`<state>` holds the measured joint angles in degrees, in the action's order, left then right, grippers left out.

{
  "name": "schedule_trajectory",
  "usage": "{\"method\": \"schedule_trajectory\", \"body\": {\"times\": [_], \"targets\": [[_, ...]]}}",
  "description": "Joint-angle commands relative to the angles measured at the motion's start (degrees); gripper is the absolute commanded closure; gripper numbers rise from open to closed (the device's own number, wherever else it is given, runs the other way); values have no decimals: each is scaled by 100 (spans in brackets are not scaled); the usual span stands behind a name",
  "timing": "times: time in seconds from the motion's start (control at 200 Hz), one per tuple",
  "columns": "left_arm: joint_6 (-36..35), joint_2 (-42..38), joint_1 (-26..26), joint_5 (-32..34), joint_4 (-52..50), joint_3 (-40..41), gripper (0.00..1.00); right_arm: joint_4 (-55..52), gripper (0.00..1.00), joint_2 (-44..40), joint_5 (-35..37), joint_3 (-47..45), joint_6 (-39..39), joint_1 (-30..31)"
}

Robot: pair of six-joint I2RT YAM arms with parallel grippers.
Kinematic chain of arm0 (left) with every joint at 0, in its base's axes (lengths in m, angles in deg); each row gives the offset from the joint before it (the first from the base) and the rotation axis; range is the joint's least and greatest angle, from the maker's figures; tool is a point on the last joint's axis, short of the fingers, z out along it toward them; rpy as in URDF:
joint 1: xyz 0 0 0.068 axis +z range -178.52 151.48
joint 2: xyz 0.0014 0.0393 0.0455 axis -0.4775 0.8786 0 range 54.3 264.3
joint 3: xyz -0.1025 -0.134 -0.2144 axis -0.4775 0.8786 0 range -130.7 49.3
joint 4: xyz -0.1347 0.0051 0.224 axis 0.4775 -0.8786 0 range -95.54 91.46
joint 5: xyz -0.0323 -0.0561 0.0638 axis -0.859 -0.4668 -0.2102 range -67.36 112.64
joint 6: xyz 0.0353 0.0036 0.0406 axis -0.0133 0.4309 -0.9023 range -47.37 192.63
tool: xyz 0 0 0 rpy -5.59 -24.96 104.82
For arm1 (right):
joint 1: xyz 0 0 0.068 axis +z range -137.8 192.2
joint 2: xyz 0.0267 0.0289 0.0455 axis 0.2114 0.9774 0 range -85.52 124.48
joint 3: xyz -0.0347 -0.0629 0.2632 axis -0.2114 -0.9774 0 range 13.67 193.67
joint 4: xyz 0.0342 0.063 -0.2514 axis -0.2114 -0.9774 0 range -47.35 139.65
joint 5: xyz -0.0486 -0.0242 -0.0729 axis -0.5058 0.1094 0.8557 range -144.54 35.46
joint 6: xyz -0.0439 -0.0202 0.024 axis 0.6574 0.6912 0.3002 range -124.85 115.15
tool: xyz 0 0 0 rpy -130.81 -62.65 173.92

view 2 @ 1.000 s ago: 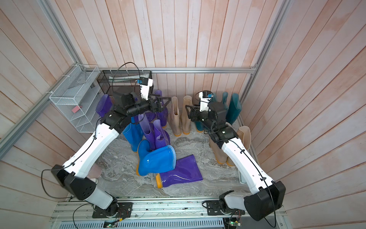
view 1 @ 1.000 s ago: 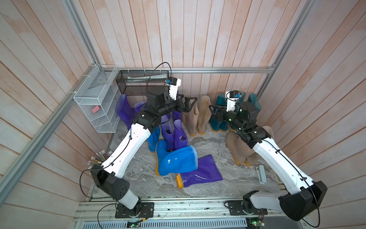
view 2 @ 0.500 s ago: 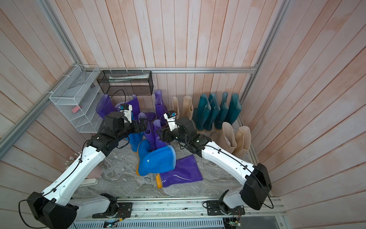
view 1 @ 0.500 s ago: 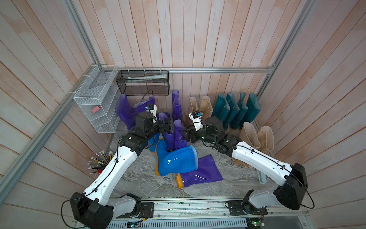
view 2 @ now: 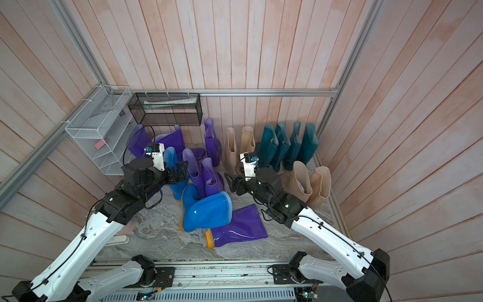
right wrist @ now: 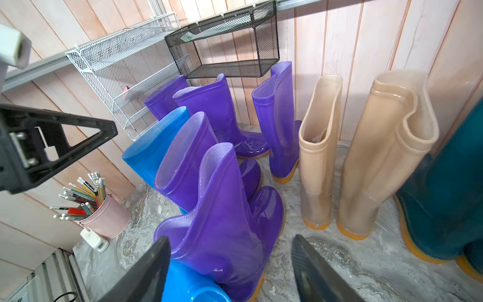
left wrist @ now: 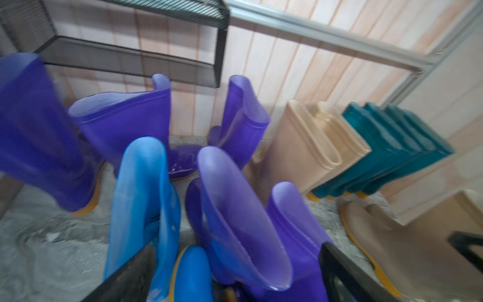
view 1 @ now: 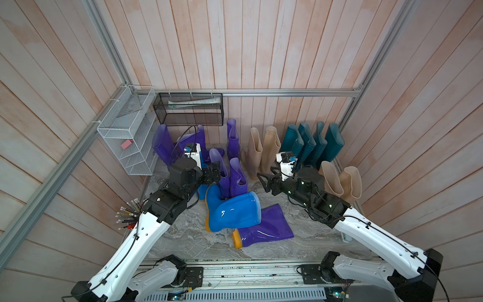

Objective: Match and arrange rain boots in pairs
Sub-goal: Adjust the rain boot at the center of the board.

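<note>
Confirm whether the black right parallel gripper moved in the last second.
Yes. The right gripper has drawn back from the back wall: from beside the shafts of the tall beige rubber boots standing against it to just in front of their soles.

This was a robot test cell dressed up as the boot corner of a home entryway. Walls of pale pinkish wooden planks [view 1: 235, 47] closed in three sides, but they were framed by bare aluminium bars [view 1: 287, 92]. The grey marbled floor slab [view 1: 183, 235] ended at a metal mounting rail [view 1: 248, 274] that carried two white-and-black robot arms [view 1: 146, 243]. The household side showed in tall glossy rubber rain boots [view 1: 313, 143] in purple, blue, beige and teal, most standing by the back wall. A white wire-mesh shelf [view 1: 112, 125] and a black wire-mesh basket [view 1: 188, 109] hung on the walls, and a pink metal cup of pencils [right wrist: 104, 217] stood in the corner.
</note>
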<state>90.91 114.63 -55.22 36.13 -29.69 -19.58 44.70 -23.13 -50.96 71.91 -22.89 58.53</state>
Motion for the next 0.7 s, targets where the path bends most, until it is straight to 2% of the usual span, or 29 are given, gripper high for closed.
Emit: {"method": "schedule_trajectory", "body": {"times": [0.0, 0.09, 0.195, 0.315, 0.37, 0.4, 0.45, 0.55, 0.66, 0.695], "targets": [[161, 283, 599, 373, -343, -49, 0, -379, 25, 54, 117, -145, -59, -30], [222, 480, 1105, -128, -256, 23, 0, -393, 24, 35, 109, -144, -22, -23], [180, 814, 1348, -147, -267, -2, 0, -389, 24, 79, 115, -90, 36, -37], [217, 1298, 1639, -662, -283, -45, 0, -289, 24, 138, 23, -22, 97, -61], [240, 1424, 1739, -915, -230, -43, 4, -242, 23, 216, -42, 31, 138, -98], [228, 1460, 1777, -985, -185, -35, 11, -228, 23, 263, -91, 74, 151, -126], [181, 1488, 1840, -1024, -116, -23, 35, -184, 23, 358, -193, 146, 161, -171], [131, 1455, 1970, -1033, -98, -49, 74, 9, 22, 592, -566, 266, 129, -276], [27, 1376, 1984, -612, -299, -214, 100, 75, 22, 897, -770, 483, 181, -299], [5, 1323, 1984, -409, -369, -245, 100, 58, 22, 955, -739, 544, 209, -304]]}}
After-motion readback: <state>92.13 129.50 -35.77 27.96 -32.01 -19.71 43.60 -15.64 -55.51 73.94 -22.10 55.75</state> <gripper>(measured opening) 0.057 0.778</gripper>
